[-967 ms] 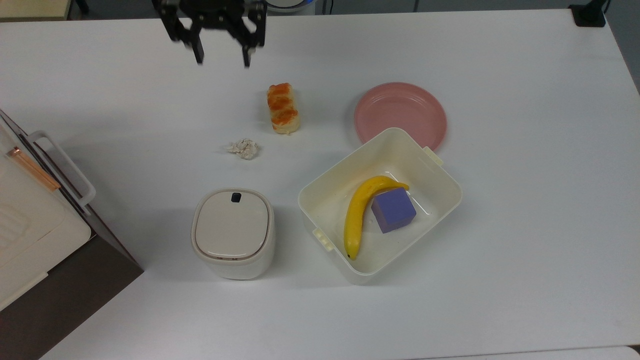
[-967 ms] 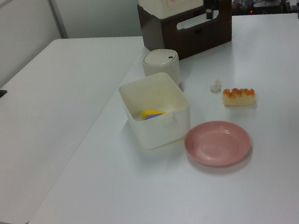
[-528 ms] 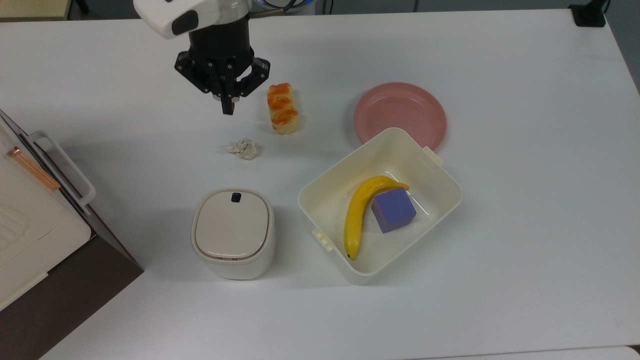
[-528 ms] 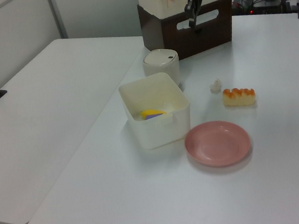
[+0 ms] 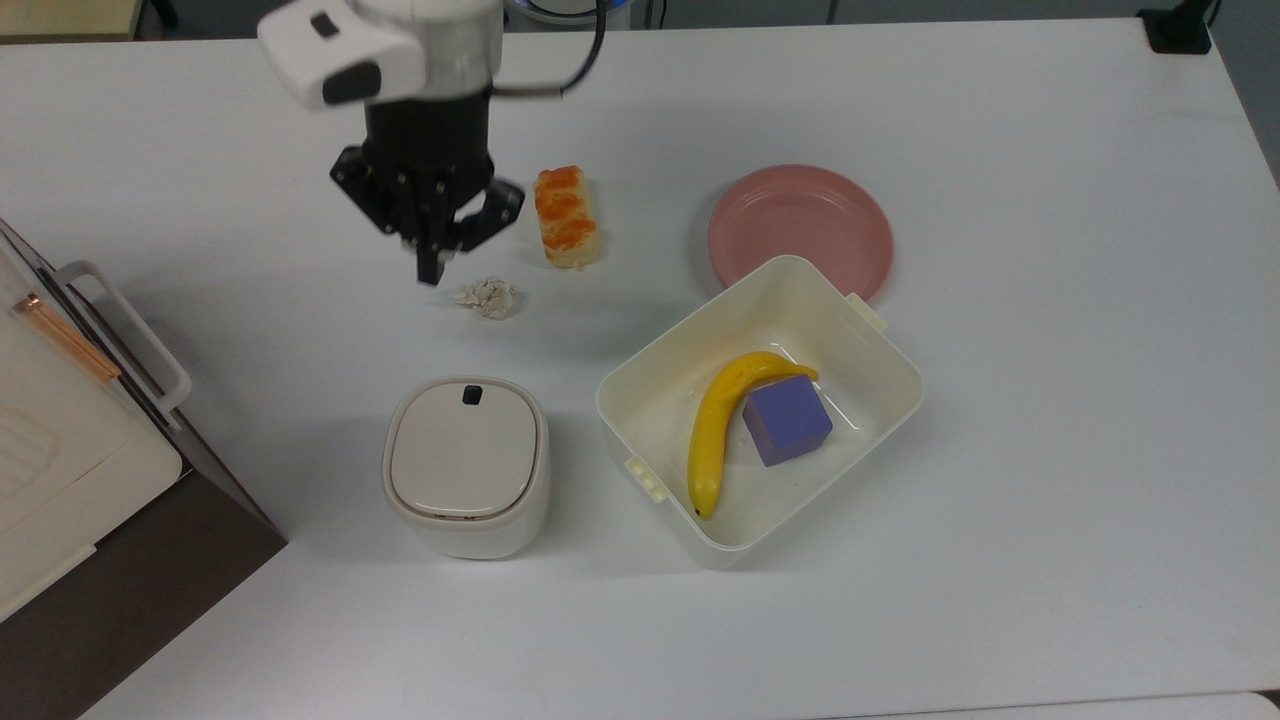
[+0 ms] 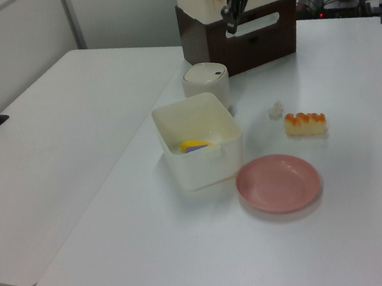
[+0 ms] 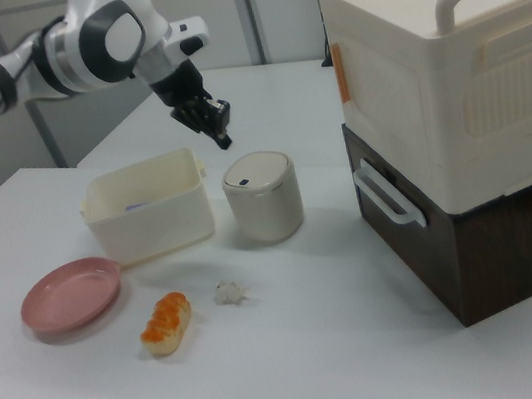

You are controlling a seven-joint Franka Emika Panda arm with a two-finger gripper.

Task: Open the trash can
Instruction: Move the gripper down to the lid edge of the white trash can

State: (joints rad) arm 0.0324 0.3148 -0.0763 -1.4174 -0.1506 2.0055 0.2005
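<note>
- Since the bin (image 5: 466, 466) sits shut near the table's front edge in the top view, lid (image 5: 464, 447) flat and its dark button (image 5: 472, 395) on the far edge, we judge the opening not yet begun.
- We are on the approach: our gripper (image 5: 430, 272) hangs in the air beyond the bin, fingers pressed together into one tip, holding nothing.
- Next, we think, that tip must come over the button and press straight down; off-centre, it would only push on the lid.
- Just right of the bin in the top view stands an open tub (image 5: 905, 385) holding a banana (image 5: 715, 425) and a purple cube (image 5: 787, 419).
- Beyond it the pink plate (image 5: 800, 225) lies bare.
- On the top view's left stands a big box (image 7: 446, 59) on a dark crate (image 7: 516, 241).
</note>
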